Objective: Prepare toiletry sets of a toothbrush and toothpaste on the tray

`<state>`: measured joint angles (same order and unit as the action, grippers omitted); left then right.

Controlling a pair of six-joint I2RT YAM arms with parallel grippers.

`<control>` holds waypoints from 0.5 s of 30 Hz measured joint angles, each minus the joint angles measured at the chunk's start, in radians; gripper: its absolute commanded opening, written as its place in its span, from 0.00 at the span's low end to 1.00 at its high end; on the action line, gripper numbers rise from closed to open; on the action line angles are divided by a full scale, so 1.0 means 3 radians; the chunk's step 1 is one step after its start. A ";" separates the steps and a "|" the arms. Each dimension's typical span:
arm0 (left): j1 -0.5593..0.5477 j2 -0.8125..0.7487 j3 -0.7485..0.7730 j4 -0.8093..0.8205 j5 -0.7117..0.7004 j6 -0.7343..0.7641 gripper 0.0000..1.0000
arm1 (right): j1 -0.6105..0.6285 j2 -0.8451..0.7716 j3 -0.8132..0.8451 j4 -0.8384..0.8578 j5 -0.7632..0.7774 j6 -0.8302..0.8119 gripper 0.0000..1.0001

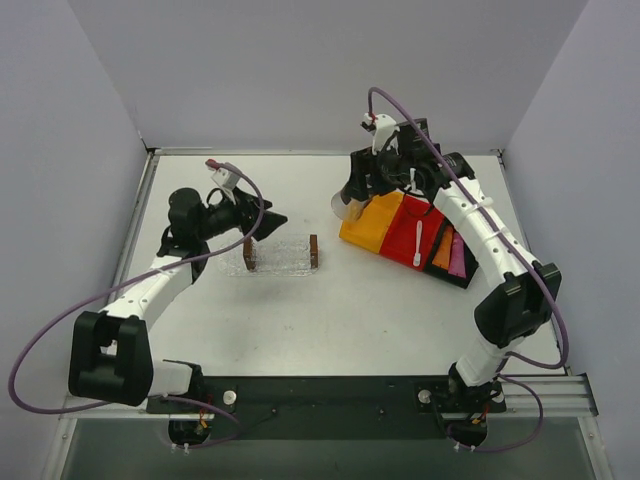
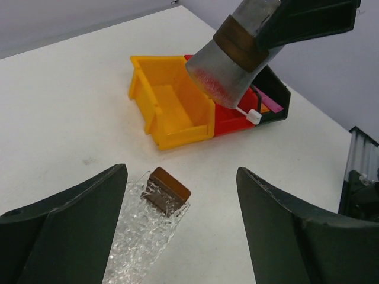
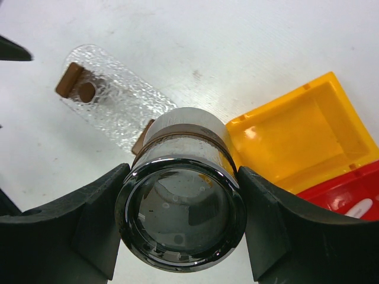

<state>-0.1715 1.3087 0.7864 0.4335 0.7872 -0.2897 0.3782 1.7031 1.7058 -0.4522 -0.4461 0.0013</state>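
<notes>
**Right of the tray (image 1: 282,262): tumbler (image 2: 228,65) clamped in the right gripper (image 3: 181,228)**

Three open bins stand side by side at the table's right. The yellow-orange bin (image 1: 368,225) is nearest the tray. The red bin (image 1: 400,235) holds the white toothbrush (image 1: 418,245). The black bin (image 1: 470,278) holds the orange tube (image 1: 443,250) and the pink tube (image 1: 458,258), lying side by side.

The tray sits mid-table, apart from the bins, with a brown block at each end.

The right gripper's fingers press both sides of the tumbler, which is grey and translucent with a brown band. It hangs tilted over the yellow-orange bin's left edge.

The left gripper (image 1: 272,220) has its jaws spread wide and grips nothing. It hovers by the tray's far side.

The left wrist view cuts off most of the tray, and the tumbler hides most of the tubes. I cannot tell whether the tumbler holds anything.
</notes>
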 measured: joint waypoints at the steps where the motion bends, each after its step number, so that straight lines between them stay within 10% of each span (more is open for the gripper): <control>1: -0.0015 0.0052 0.0033 0.0076 0.0031 -0.0102 0.85 | 0.0025 -0.0031 0.0000 -0.0001 -0.0038 0.0018 0.00; 15: -0.0365 0.0577 0.0120 0.1017 0.0248 -0.1286 0.84 | 0.0254 -0.0267 0.0000 0.0008 -0.0356 0.0173 0.00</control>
<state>-0.2810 1.4818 0.8223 0.7387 0.8616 -0.6754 0.4545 1.6230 1.7058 -0.4500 -0.5529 0.0532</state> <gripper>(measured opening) 0.847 0.628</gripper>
